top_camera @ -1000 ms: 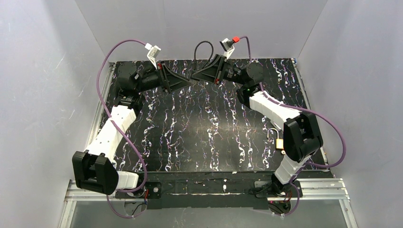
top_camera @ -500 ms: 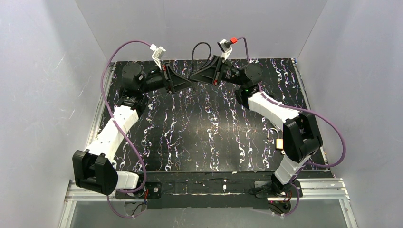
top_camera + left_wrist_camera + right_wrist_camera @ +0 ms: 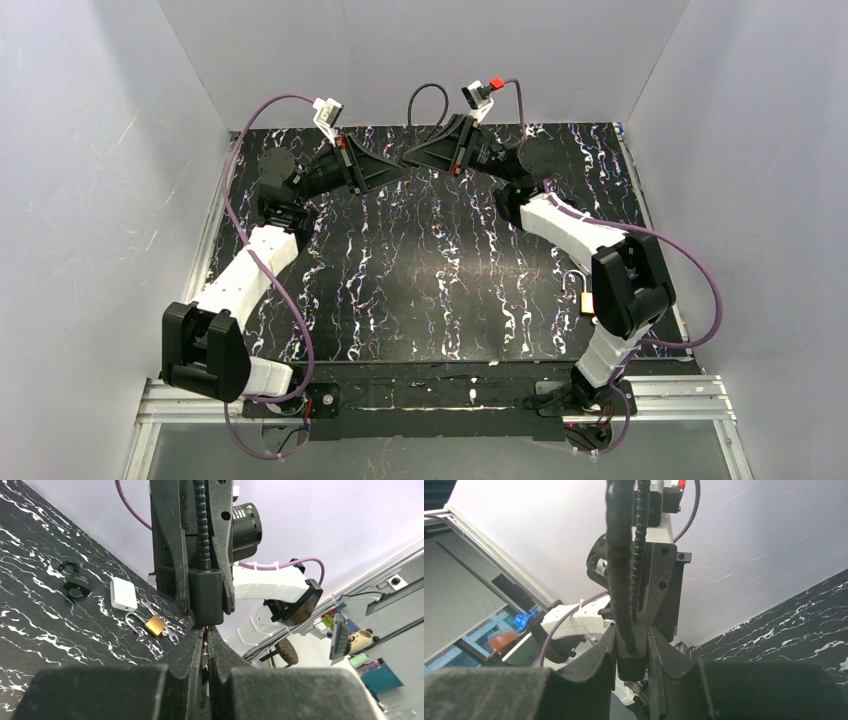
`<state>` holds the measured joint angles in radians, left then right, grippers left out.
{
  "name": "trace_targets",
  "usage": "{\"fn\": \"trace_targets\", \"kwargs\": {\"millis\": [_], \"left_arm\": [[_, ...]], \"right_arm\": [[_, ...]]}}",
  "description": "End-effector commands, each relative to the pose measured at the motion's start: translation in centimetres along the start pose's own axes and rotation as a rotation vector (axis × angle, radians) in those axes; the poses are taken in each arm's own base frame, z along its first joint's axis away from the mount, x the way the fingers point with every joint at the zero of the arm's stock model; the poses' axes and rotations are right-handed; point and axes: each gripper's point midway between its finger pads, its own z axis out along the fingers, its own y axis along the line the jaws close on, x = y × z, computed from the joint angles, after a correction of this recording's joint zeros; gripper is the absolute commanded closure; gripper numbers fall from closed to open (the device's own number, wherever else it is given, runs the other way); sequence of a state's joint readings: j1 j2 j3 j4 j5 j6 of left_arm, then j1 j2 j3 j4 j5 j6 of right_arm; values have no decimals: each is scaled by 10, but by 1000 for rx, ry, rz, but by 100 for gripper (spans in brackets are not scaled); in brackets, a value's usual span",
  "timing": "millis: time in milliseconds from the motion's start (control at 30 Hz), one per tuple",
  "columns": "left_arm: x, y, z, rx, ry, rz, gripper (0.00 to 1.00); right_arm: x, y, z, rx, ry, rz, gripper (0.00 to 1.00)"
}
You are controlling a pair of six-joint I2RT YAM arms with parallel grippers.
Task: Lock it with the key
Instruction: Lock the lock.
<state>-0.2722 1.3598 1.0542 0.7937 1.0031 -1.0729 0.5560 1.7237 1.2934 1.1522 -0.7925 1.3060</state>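
Black counter (image 3: 420, 270) veined in white, enclosed by a plain pale back wall (image 3: 420, 50) and two side walls (image 3: 90, 200); aluminium rail (image 3: 680, 395) along the near edge; even, diffuse light.

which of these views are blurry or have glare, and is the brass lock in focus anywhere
Top external: even soft light, no glare, sharp throughout. Left wrist: the left fingers fill the bottom as a dark blur; the lock beyond is fairly sharp. Right wrist: the right fingers blur likewise; the wall is bright, not blown out.
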Motion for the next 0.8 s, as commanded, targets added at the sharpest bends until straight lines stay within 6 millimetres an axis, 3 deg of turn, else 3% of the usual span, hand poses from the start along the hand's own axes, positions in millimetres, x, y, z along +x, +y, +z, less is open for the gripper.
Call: {"fn": "trace_targets", "kwargs": {"millis": [0,133,367,467,567,600,767], "left_arm": [[7,5,1,15,-6,-87,100],[4,10,-1,-43,-19,-19,100],[-2,62,-15,-439,47,86,100],[2,72,-17,-501,65,101,100],[7,67,-12,-442,74,71,100],[10,58,-8,-372,78,47,100],[18,19,7,-40,64,-114,100]], "right_arm": [[-20,29,5,-103,-103,-55,99],[-26,13,8,-26,-122,-51,99],[-34,-45,17,199,-117,15,99],[-40,-60,21,250,-122,20,99],[-45,-66,24,272,-121,13,99],[-46,-63,23,254,-124,11,99],[-55,-29,16,34,-169,-23,99]]}}
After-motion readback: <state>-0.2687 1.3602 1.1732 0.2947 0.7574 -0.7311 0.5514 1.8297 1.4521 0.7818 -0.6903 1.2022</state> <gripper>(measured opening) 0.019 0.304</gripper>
